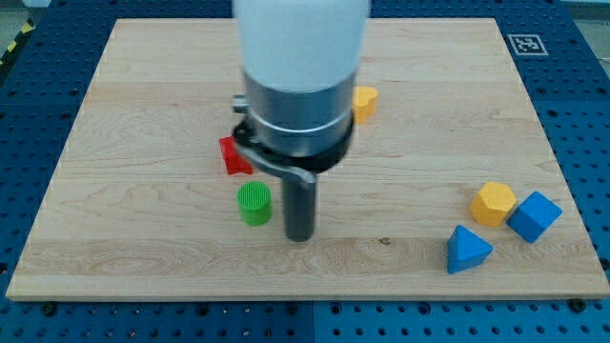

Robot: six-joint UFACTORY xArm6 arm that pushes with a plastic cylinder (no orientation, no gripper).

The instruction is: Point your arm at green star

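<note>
Looking down on a pale wooden board [143, 76] set on a blue perforated table [29, 143], with a black-and-white marker tag [527, 44] at the board's upper right corner. Reaching in from the top of the frame with a white and grey arm housing [300, 86], wide enough to cover much of the board's middle. Ending not in a claw but in a plain dark rod, so nothing clenched and nothing grasped. Resting my tip [300, 236] on the wood a little below the frame's centre, just to the right of the green block [254, 203] and slightly lower than it, near but with a thin strip of bare wood between. Green block smooth and round at its side; no star outline to be seen from this angle. Just above it, and partly hidden behind the housing, a red block [230, 155], shape unclear. At the housing's right edge, higher up, a yellow block [364, 101], covered only at its left edge. Well apart, toward the lower right of the frame, a cluster of three: a yellow hexagonal block [493, 204], a blue cube [534, 216] touching or almost touching its right side, and a blue triangular block [467, 250] just below and to the left of those two.
</note>
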